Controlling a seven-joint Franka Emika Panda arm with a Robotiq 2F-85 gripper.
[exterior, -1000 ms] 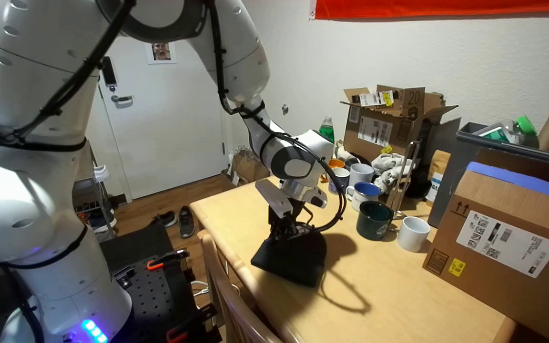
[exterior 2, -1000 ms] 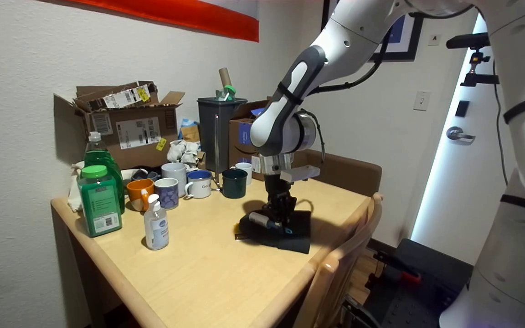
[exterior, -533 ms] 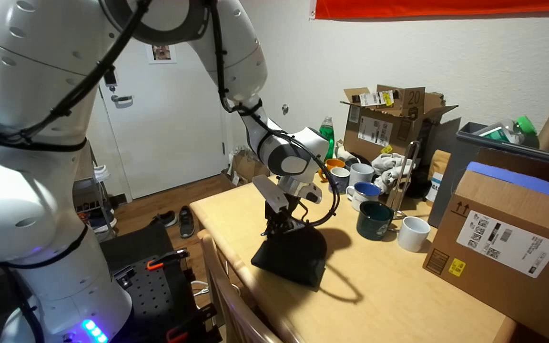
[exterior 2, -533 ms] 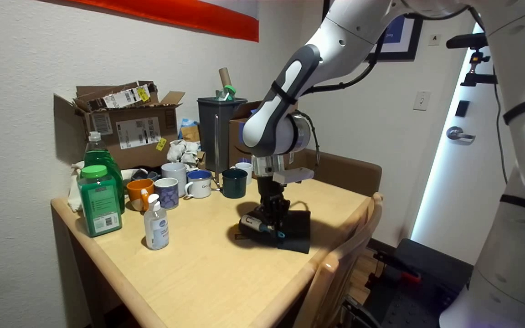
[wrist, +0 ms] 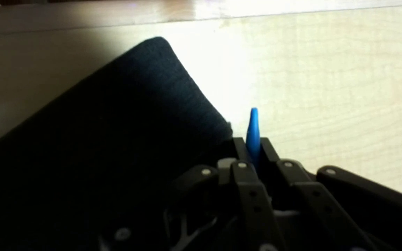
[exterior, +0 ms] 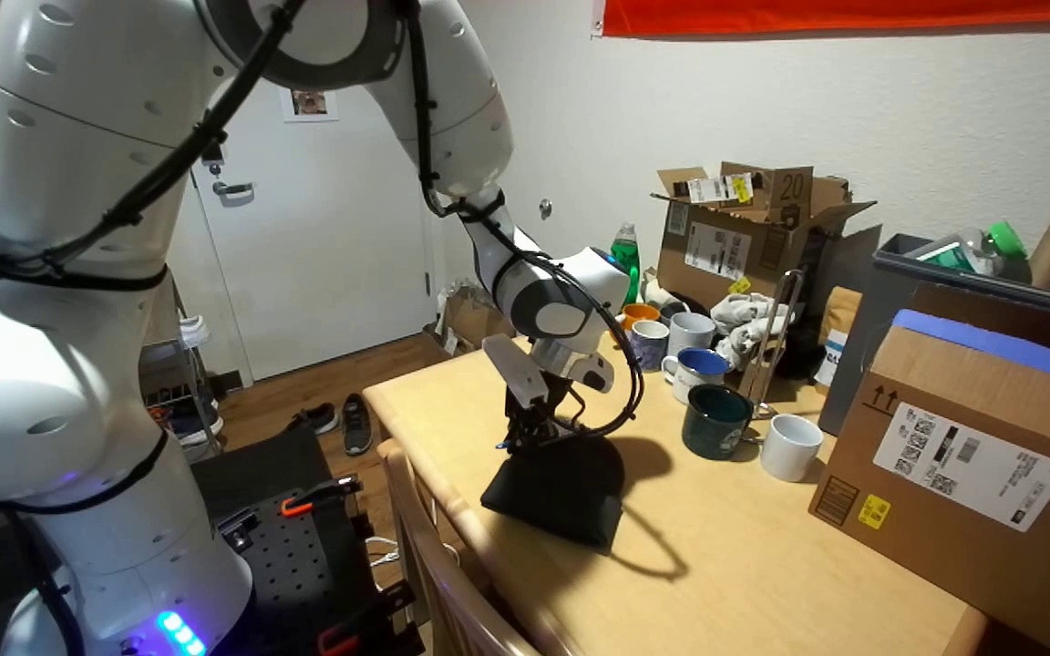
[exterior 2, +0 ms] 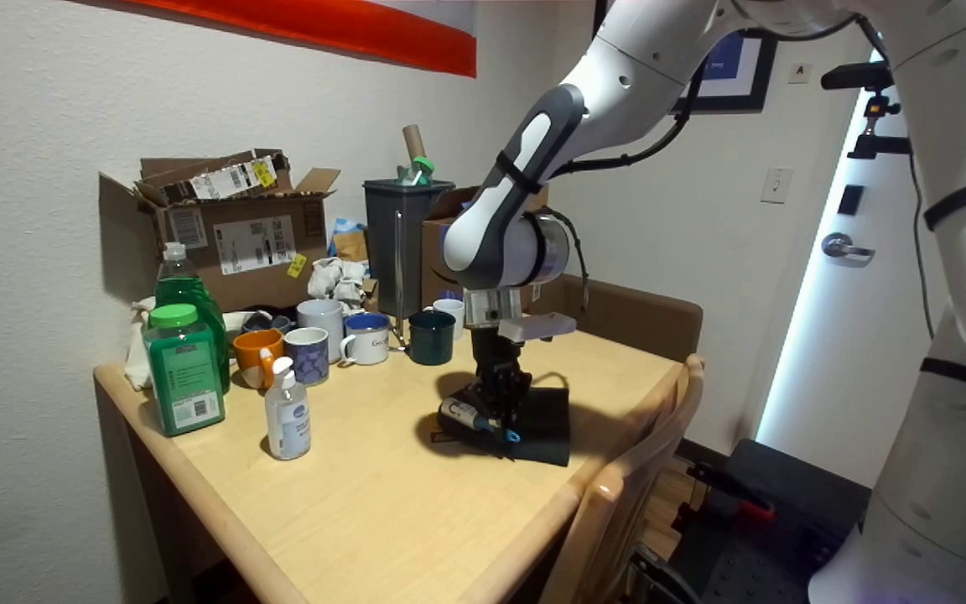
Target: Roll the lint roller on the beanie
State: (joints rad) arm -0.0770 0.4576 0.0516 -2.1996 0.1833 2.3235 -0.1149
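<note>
Two dark narrow fingers (wrist: 270, 153) of the black metal gripper (wrist: 253, 148) are pinching the slim blue lint roller (exterior 2: 468, 416) with pale cylindrical head, so the gripper is grasping this roller by its handle. In the wrist view, the blue tip of the handle is sticking out from between the fingertips. In an exterior view, the pale head is pointing out from the gripper on the side of the clear plastic pump bottle (exterior 2: 288, 424), and a blue end is showing on the opposite side.

The flattish black fabric beanie (exterior: 557, 497) with rounded outline is lying on the pale wooden table (exterior: 762, 565), directly under the gripper; in the wrist view it is spreading to the left of the fingers. The roller's head is appearing over the beanie, but I am not able to tell whether it is touching the fabric.

From above, the white and grey robot arm (exterior 2: 617, 92) is carrying the gripper. Near the gripper, a dark green round mug (exterior: 716, 422) is standing, with a small white mug (exterior: 791, 448) just beside it. Farther from the gripper, a bright orange mug (exterior 2: 252, 356) and a green plastic jar (exterior 2: 185, 369) are standing. On the robot's side of the gripper, a light wooden chair (exterior: 452, 592) is standing beside the table edge.
</note>
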